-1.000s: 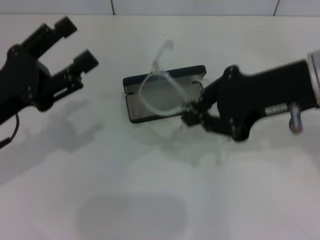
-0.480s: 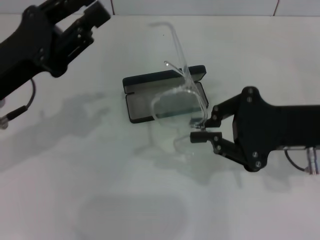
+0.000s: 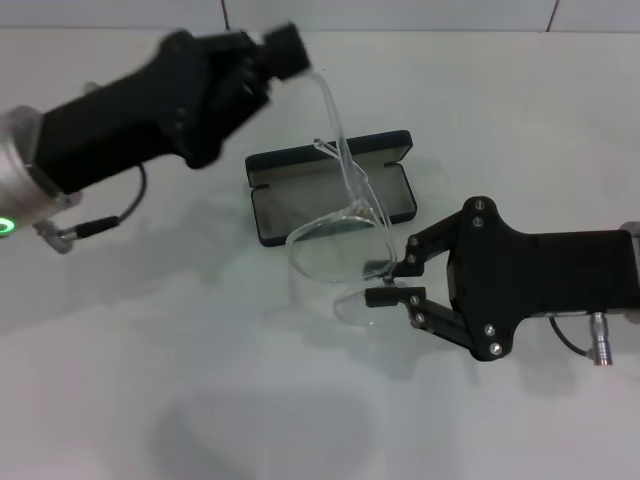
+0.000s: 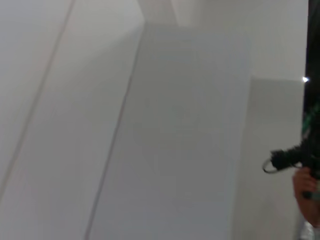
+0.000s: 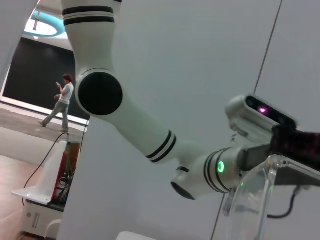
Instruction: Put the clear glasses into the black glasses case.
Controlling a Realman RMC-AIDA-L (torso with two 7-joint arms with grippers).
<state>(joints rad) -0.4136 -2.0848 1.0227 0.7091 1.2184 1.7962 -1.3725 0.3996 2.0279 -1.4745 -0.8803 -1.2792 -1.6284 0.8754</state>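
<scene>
Fingers of the right hand (image 3: 388, 282) pinch the clear glasses (image 3: 335, 240), lifted above the white worktop (image 3: 200, 380) just near of the open black glasses case (image 3: 330, 187). Left hand (image 3: 275, 55) meets one raised temple tip; its grip is unclear.

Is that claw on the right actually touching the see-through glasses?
Touching. In the head view the right gripper pinches the clear glasses at the frame's edge, holding them up above the table.

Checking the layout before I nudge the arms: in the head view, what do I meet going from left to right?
left gripper → black glasses case → clear glasses, held above the table → right gripper, shut on the glasses' frame, with its arm running off to the right.
</scene>
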